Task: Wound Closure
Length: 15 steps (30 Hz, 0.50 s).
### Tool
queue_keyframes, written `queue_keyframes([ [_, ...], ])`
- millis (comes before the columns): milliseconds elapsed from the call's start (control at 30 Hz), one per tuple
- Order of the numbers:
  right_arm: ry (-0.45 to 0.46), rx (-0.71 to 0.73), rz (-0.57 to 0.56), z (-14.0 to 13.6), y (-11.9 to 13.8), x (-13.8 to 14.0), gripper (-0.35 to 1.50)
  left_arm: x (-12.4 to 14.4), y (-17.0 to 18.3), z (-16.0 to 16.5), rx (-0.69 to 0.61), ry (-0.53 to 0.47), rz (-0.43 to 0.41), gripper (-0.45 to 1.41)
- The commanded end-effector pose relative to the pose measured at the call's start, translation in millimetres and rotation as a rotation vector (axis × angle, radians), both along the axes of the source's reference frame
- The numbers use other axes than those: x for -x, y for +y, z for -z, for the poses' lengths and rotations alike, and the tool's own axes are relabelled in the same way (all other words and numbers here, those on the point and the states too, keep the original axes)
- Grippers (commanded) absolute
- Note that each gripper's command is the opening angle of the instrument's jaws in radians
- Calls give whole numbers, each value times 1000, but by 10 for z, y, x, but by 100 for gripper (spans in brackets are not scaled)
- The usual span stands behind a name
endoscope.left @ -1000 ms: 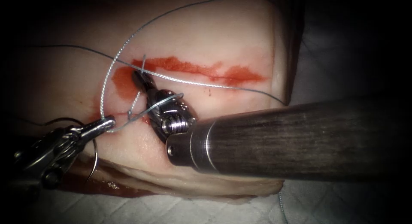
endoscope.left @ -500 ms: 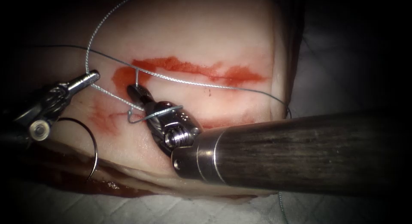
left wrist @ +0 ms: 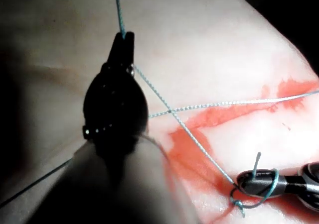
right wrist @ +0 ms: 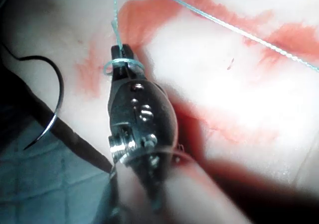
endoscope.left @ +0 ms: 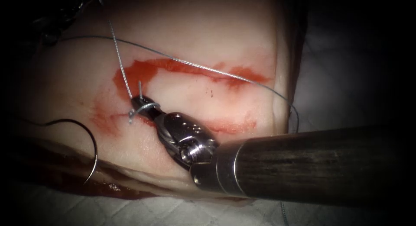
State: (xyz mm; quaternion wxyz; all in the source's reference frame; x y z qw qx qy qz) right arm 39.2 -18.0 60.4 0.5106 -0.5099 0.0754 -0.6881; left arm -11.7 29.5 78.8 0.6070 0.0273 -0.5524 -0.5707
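Left end effector grips thread over tissue.

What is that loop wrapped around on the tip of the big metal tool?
A loop of thread circles the right tool, whose shut jaws grip a short thread end. Tissue lies beneath; what sits directly under the jaws is covered. The left tool holds the thread's other strand.

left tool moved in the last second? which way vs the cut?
Yes. The left tool, jaws shut on the thread, went from below-left of the red fluid at the cut's left end up to the tissue's far upper-left edge.
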Motion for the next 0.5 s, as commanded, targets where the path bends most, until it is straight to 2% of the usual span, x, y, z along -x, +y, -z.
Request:
queue_keyframes([
  [33, 2, -1, 2, -6, -1, -7, -35, 5, 2, -4, -1, 0, -1, -45],
  [133, -11, 65, 96, -8, -6, -4, -35, 9, 22, -11, 10, 44, 14, -45],
  [200, -18, 90, 117, -8, -6, -4, -35, 9, 27, -11, 13, 48, 13, -45],
  [233, -38, 150, 163, -7, -8, -3, -35, 11, 36, -11, 24, 69, 12, -45],
  [300, -40, 175, 189, -7, -9, -3, -35, 12, 42, -11, 33, 84, 10, -45],
  [333, -33, 249, 282, -6, -11, -3, -35, 13, 58, -14, 67, 126, -8, -45],
  [500, -23, 320, 382, 0, -16, -7, -35, 12, 82, -19, 91, 180, 3, -45],
])
